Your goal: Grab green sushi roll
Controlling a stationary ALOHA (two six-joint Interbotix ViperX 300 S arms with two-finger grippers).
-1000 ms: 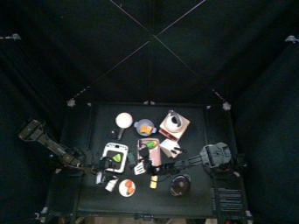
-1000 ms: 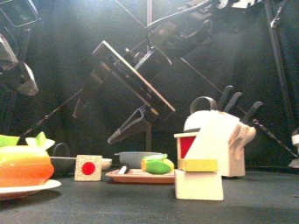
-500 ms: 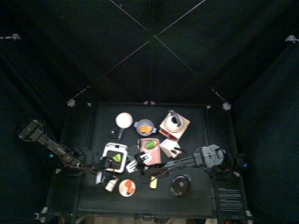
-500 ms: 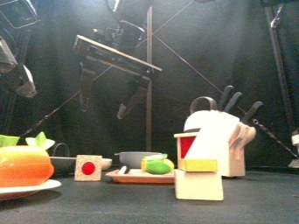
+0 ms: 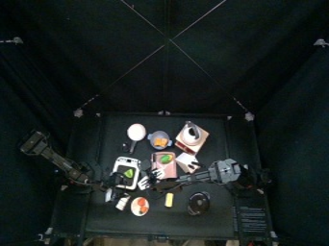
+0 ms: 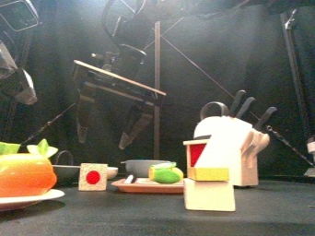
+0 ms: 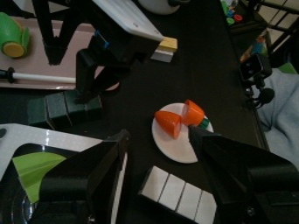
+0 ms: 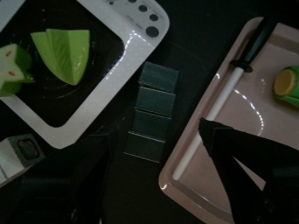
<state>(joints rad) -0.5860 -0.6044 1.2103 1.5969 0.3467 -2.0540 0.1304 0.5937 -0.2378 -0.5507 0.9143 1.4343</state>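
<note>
Green sushi roll (image 6: 168, 174) lies on the pink tray (image 6: 138, 187), at about two o'clock from my right gripper (image 6: 107, 113). That gripper hangs above the tray with jaws spread as wide as they go, gripping nothing. My right wrist view shows the roll (image 8: 288, 81) near the tray's edge beside a black-handled white sharpening rod. My left gripper (image 7: 158, 179) hovers open and empty near a white plate (image 7: 176, 147).
</note>
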